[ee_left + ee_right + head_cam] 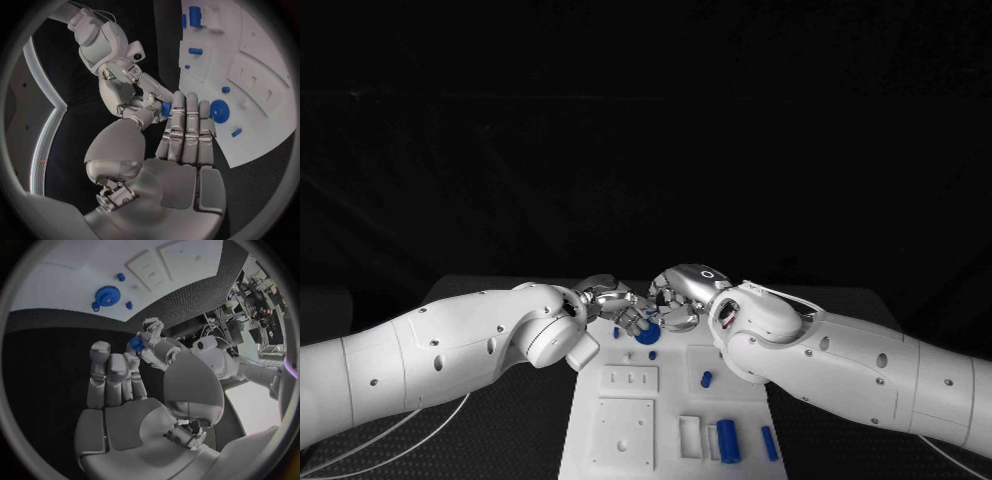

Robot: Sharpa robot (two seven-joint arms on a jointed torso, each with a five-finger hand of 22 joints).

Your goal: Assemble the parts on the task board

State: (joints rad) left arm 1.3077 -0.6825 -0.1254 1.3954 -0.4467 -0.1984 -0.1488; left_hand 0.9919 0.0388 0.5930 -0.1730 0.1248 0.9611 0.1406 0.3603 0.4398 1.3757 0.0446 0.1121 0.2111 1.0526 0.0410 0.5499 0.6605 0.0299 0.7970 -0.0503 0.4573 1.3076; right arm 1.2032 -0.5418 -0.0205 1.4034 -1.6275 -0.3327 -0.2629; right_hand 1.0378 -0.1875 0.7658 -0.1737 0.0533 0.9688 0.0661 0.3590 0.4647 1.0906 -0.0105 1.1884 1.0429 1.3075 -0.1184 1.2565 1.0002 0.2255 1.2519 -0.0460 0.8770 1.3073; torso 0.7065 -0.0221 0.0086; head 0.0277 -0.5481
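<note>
My left hand [606, 297] and right hand [682, 297] meet fingertip to fingertip just above the far end of the white task board [629, 425]. A small blue part [165, 108] is pinched between them, touching the left hand's [186, 131] straight fingers and the reaching fingers of the right hand [139, 95]. In the right wrist view the part [136, 343] sits at the tips of the left hand [155, 342], just past the right hand's [112, 375] curled fingers. A blue gear [648, 335] lies on the board below both hands.
More blue parts lie on the board: a short one [707, 378] mid-right, and a thick cylinder [727, 438] and a thin peg [769, 441] near the front right. White raised blocks [630, 378] stand mid-board. Black table [502, 420] surrounds it.
</note>
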